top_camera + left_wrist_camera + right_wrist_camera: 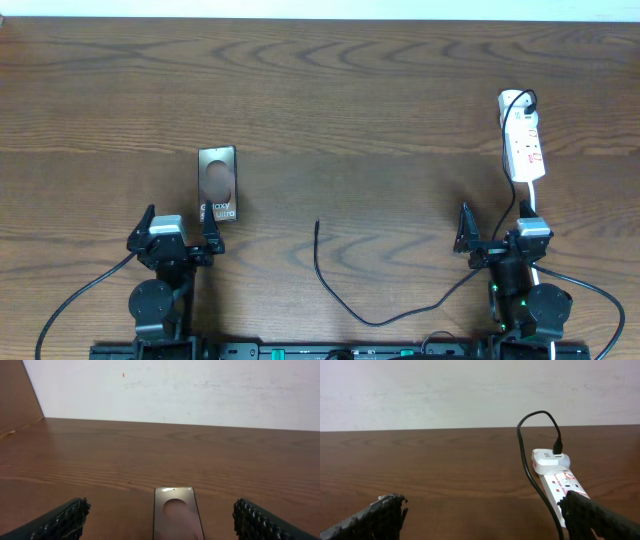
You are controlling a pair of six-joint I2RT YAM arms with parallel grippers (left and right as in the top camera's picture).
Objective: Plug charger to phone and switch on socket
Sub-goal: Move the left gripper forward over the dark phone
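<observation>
Wooden table (350, 100): left end effector (180, 226) spread near the phone (217, 185), right end effector (495, 230) spread near the socket (523, 145).

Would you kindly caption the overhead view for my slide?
Overhead: left gripper and right gripper open; phone, charger and socket untouched on the table.

White socket (561, 483) on table (445, 470), black charger (522, 455) plugged in, fingers (375, 520) spread

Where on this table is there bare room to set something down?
Widest: the whole far strip beyond the phone and left of the socket. Also bare between phone and charger tip. Crowded near the right gripper, where the charger runs.
</observation>
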